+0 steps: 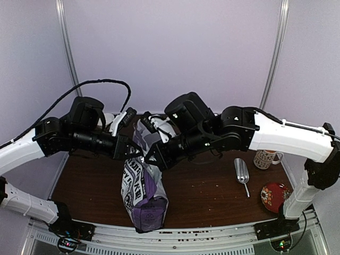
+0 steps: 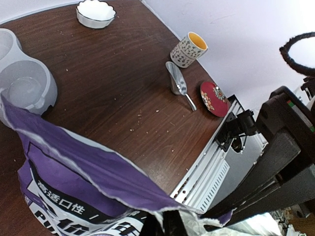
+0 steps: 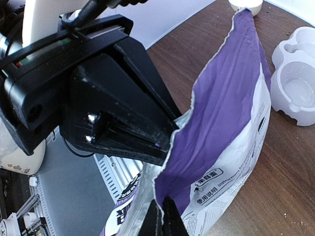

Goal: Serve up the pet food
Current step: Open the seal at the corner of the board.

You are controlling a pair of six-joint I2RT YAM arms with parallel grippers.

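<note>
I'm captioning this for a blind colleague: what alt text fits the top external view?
The left gripper and right gripper, jaws shut, pinch the top of a purple food bag standing on a brown table. A scoop, mug and red plate sit to its right.

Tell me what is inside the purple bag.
At the torn top of the purple bag, pinched by the left gripper and right gripper, only silvery lining shows. Whether pet food lies inside cannot be seen; the walls cover it.
</note>
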